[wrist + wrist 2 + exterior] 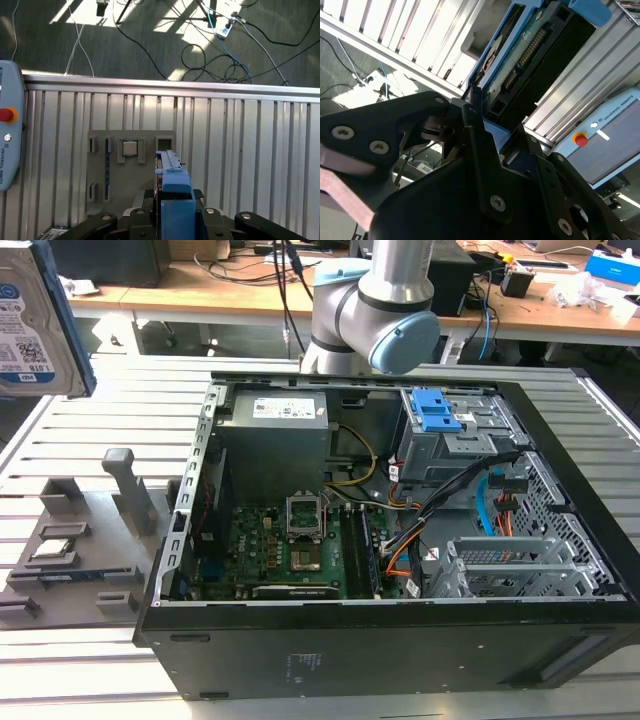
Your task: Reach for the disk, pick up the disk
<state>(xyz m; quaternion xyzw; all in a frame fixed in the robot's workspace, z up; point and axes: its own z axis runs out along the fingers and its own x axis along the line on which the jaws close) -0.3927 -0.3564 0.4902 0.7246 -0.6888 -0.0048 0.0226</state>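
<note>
The disk (30,330) bears a blue-and-white label (22,350) with a QR code; the pendant (615,140) carries dark lettering.

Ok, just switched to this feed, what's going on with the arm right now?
The arm's gripper has the disk clamped edge-on between its fingers; the disk's blue frame shows in both wrist views. The disk is up off the slatted table, with the grey fixture below it. The exterior view shows the disk in the air at that view's left, away from the open computer case.
</note>
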